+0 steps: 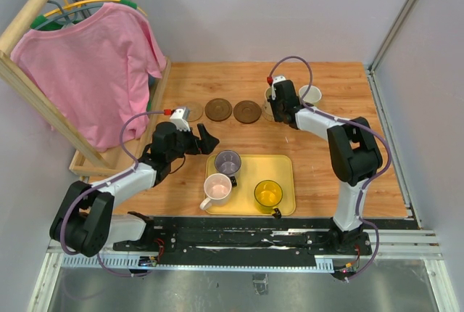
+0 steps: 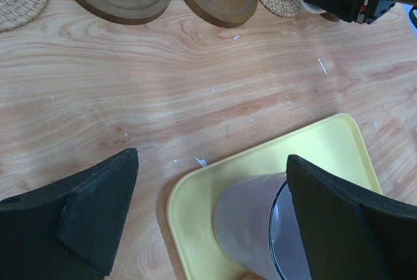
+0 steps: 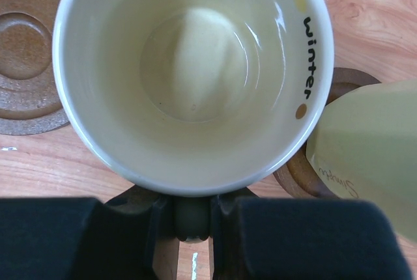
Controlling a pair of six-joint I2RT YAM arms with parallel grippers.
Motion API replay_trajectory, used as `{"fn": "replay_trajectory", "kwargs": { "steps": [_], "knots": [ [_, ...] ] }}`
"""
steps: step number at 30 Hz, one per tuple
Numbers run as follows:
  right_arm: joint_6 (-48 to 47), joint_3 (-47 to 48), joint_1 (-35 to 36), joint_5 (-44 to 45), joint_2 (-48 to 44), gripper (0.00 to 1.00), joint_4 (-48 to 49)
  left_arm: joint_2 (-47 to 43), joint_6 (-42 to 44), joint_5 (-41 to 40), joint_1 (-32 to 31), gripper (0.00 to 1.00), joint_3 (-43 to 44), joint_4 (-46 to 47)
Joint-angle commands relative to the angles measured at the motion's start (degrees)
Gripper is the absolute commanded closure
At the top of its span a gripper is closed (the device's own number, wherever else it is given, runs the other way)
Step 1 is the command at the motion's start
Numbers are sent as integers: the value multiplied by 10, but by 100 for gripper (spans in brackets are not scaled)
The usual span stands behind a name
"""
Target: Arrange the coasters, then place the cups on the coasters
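Coasters lie in a row along the back: a tan one (image 1: 190,112), two dark brown ones (image 1: 217,109) (image 1: 247,112), and a tan one (image 2: 277,3) under the cream cup (image 3: 192,78). My right gripper (image 3: 192,218) is shut on that cup's handle. Beside it the whitish cup (image 3: 371,156) stands on a dark brown coaster (image 3: 296,176). My left gripper (image 2: 212,159) is open, low over the back-left corner of the yellow tray (image 2: 313,146), with the purple-grey cup (image 2: 254,221) between its fingers, untouched. The pink cup (image 1: 217,189) and yellow cup (image 1: 268,194) stand on the tray too.
A wooden rack (image 1: 94,159) with a pink shirt (image 1: 94,72) on a hanger stands at the left, close behind the left arm. Grey walls close the table at the back and right.
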Motion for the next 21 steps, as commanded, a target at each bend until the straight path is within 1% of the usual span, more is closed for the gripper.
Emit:
{"fn": "replay_trajectory", "kwargs": {
  "steps": [1,21],
  "knots": [
    [10,31,-10,13,-4,99,30,5,6,7,-6,0,7,19],
    [30,24,-13,8,-1,99,2,5,4,9,-5,0,6,16]
  ]
}}
